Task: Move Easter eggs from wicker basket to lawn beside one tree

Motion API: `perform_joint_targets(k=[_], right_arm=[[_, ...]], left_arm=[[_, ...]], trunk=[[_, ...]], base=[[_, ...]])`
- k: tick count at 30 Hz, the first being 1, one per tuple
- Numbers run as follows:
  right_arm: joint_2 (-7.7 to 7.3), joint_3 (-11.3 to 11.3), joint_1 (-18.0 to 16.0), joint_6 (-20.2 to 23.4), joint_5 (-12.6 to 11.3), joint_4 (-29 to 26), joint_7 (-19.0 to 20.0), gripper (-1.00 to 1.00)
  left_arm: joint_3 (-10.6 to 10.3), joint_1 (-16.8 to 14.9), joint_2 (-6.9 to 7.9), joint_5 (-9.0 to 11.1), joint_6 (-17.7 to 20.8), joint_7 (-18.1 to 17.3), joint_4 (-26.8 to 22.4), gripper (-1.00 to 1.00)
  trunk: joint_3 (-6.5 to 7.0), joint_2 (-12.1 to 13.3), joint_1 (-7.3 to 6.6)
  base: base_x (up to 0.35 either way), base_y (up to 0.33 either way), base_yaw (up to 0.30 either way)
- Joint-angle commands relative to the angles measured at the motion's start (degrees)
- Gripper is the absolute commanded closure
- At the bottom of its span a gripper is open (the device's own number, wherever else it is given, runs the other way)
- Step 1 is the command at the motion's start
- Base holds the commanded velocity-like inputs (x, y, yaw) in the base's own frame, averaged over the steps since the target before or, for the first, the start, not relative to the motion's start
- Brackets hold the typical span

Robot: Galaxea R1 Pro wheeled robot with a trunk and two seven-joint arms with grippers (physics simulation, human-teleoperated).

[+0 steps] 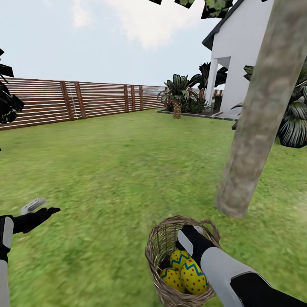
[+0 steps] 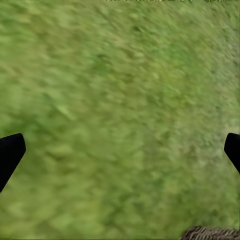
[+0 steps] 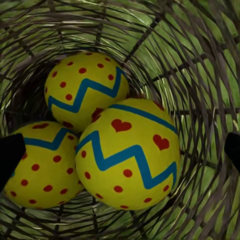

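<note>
— Three Easter eggs (image 3: 127,152) sit packed together in the wicker basket (image 1: 158,247), which rests on the lawn (image 1: 111,170) at six o'clock in the head view.

— And the surroundings?

— Mottled grass runs out to a slatted wooden fence (image 1: 76,100) from nine to twelve o'clock. A white house (image 1: 243,55) stands at one o'clock with a short palm (image 1: 177,96) before it. The tree (image 1: 260,111), a thick bare trunk, rises just beside the basket at two o'clock.

— The grippers?

— The right gripper (image 1: 192,238) reaches into the basket mouth above the eggs, fingers spread wide, gripping nothing. The left gripper (image 1: 40,209) hovers over bare grass at eight o'clock, jaws also wide apart and empty.
</note>
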Motion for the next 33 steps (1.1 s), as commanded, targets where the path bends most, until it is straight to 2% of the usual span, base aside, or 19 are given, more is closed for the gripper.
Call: perform_joint_targets(k=[1, 8, 13, 17, 23, 27, 33], right_arm=[[0.0, 0.4, 0.0, 0.2, -0.6, -0.1, -0.5, -1.0], [0.0, 0.4, 0.0, 1.1, -0.6, 0.2, -0.5, -1.0], [0.0, 0.3, -0.1, 1.3, -0.5, 3.4, -0.4, -1.0], [0.0, 0.3, -0.1, 2.4, 0.5, 4.4, -0.4, -1.0], [0.0, 0.4, -0.1, 2.8, 3.5, 4.7, -0.2, -1.0], [0.0, 0.4, 0.0, 2.8, 3.8, 4.7, 0.0, -1.0], [0.0, 0.4, 0.0, 2.7, 4.0, 4.7, 0.2, -1.0]], left_arm=[[0.1, 0.0, -0.01, 0.0, 0.3, -0.2, 0.0, -1.0], [0.1, 0.0, -0.01, 0.0, 0.3, -0.2, 0.0, -1.0], [0.1, 0.0, -0.01, 0.0, 0.4, -0.2, 0.0, -1.0], [0.1, 0.0, -0.01, 0.0, 0.4, -0.2, 0.0, -1.0], [0.1, 0.0, 0.02, 0.0, 0.4, -0.3, 0.0, -1.0], [0.1, 0.0, 0.0, 0.0, 0.5, -0.3, 0.0, -1.0], [0.1, 0.0, 0.07, 0.0, 0.5, -0.3, 0.0, -1.0]], trunk=[[-0.06, 0.0, 0.01], [-0.06, 0.0, 0.01], [-0.06, 0.0, 0.01], [-0.06, 0.0, 0.01], [-1.39, -0.1, 0.16], [-2.28, -0.2, 0.26], [-2.28, -0.2, 0.26]], base=[[0.111, 0.0, 0.0], [0.031, 0.0, 0.0], [0.002, 0.0, 0.0], [0.0, 0.0, 0.0], [0.0, 0.0, 0.0], [0.0, 0.0, 0.0], [0.0, 0.0, 0.0]])
